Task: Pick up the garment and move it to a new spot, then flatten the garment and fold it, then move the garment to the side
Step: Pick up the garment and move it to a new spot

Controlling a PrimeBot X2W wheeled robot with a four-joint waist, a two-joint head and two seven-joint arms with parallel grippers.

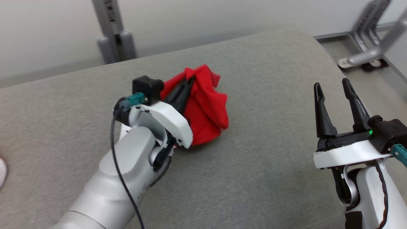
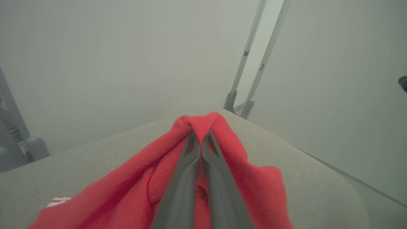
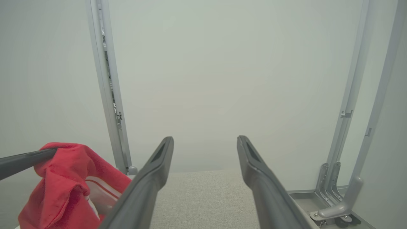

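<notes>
Red cloth is the first thing to catch the eye: the garment (image 1: 208, 109) hangs bunched from the left gripper over the grey upholstered table (image 1: 270, 159), roughly mid-surface and a little toward the far edge. The left gripper (image 1: 190, 80) reaches into the top of the bundle, and its two dark fingers (image 2: 186, 165) are pressed together with a ridge of red fabric pinched between them and draped down either side. The bulk of the bundle appears to be lifted, hanging from the left fingers. A white patch with red stripes (image 2: 57, 201) peeks out low in the folds; it might be a print or a lining, too blurred to say.

The right gripper (image 1: 332, 84) hovers well apart to the right, jaws spread wide and holding nothing.

My worry is the grip itself. It looks like a thin pinch at the crest, so as the arm moves, the weight of the hanging cloth could pull the fold out of the fingers. The nap of the upholstery may also drag at the trailing hem, twisting the bundle tighter and making it harder to flatten. And if the right gripper comes in to help, it could easily knock against the left fingers buried in the cloth
</notes>
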